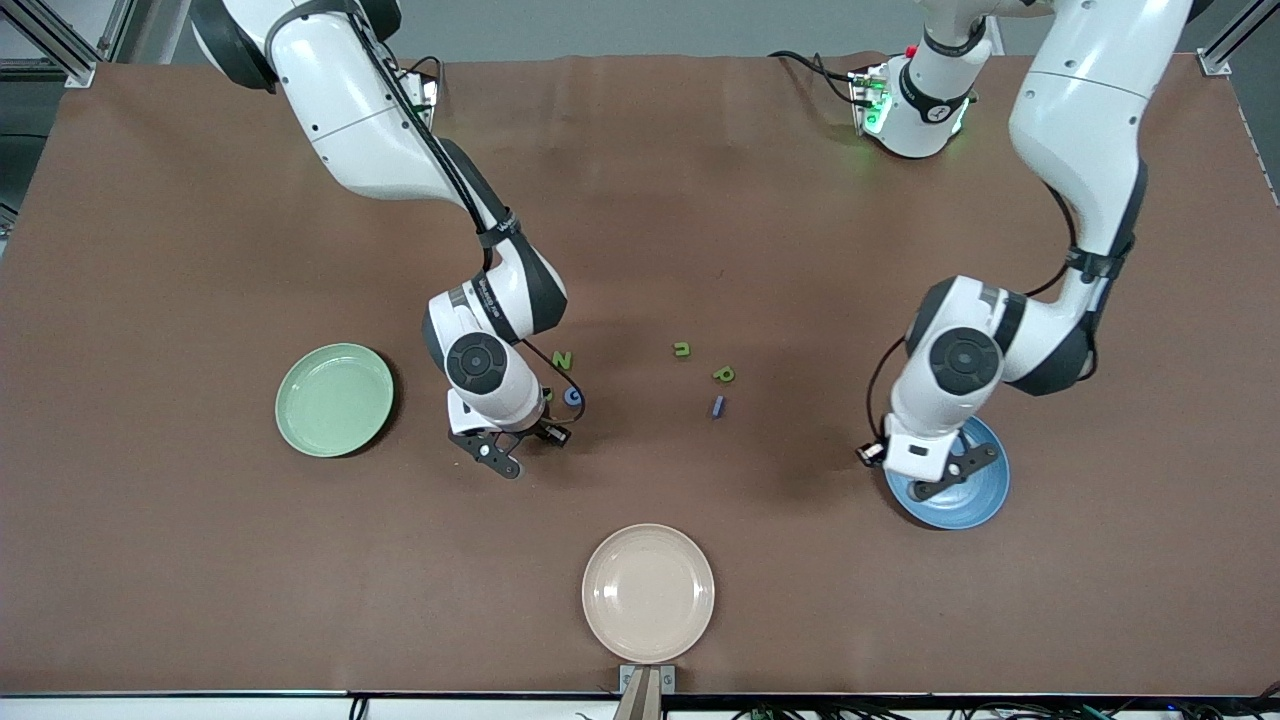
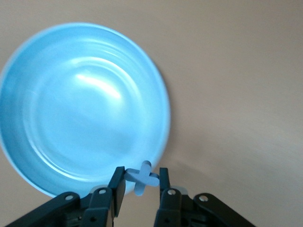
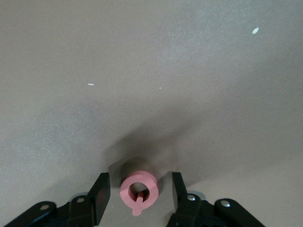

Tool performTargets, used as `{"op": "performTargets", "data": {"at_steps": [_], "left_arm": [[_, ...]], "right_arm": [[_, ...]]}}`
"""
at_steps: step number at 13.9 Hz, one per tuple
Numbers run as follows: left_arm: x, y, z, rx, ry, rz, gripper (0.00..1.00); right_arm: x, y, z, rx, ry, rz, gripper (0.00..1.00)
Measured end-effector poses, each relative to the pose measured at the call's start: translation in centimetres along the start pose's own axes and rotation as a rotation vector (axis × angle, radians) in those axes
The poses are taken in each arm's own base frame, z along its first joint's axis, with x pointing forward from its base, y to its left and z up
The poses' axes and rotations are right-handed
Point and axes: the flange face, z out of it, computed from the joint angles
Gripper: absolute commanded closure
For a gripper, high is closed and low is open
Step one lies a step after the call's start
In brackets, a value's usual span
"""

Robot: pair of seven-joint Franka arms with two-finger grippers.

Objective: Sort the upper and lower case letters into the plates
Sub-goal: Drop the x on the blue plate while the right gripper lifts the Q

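My left gripper (image 1: 935, 475) hangs over the blue plate (image 1: 978, 500), toward the left arm's end of the table. In the left wrist view it (image 2: 141, 174) is shut on a pale blue letter x (image 2: 143, 178), held over the rim of the blue plate (image 2: 80, 104), which holds nothing. My right gripper (image 1: 497, 447) is low over the table beside the pale green plate (image 1: 334, 399). In the right wrist view it (image 3: 140, 182) is open around a pink letter Q (image 3: 138, 189) lying flat on the table, with a gap on each side. The front view hides the Q.
Loose letters lie mid-table: a green N (image 1: 562, 360), a blue round letter (image 1: 572, 396), a green u (image 1: 682, 349), a green p (image 1: 724, 374) and a blue bar-shaped letter (image 1: 717, 405). A beige plate (image 1: 648, 592) sits near the front edge.
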Motion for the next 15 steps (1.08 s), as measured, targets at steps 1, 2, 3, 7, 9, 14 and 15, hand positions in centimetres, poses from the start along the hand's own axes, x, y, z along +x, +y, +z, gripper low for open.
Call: {"op": "performTargets", "data": {"at_steps": [1, 2, 3, 7, 9, 14, 15], "left_arm": [[0.6, -1.1, 0.4, 0.008, -0.008, -0.003, 0.88], [1.0, -2.0, 0.9, 0.015, -0.015, -0.003, 0.82], [1.4, -2.7, 1.2, 0.019, -0.02, -0.004, 0.72], [3.1, -5.2, 1.6, 0.024, -0.027, -0.009, 0.0], [2.9, -4.7, 1.1, 0.016, -0.026, -0.006, 0.0], [-4.4, 3.8, -3.3, -0.034, -0.07, -0.032, 0.0], [-6.3, 5.6, -3.8, -0.041, -0.073, -0.024, 0.0]], "right_arm": [[-0.1, -0.1, 0.0, 0.003, 0.002, 0.0, 0.47], [-0.2, -0.3, -0.1, 0.01, 0.006, 0.0, 0.57], [-0.2, -0.4, -0.2, 0.018, 0.011, -0.001, 0.68], [-0.1, -0.5, -0.4, 0.025, 0.015, -0.001, 0.98], [-0.1, -0.5, -0.4, 0.025, 0.015, -0.001, 1.0], [0.1, -0.4, -0.4, 0.023, 0.017, -0.004, 1.0], [0.5, -0.1, -0.5, 0.011, 0.015, -0.018, 1.0]]}}
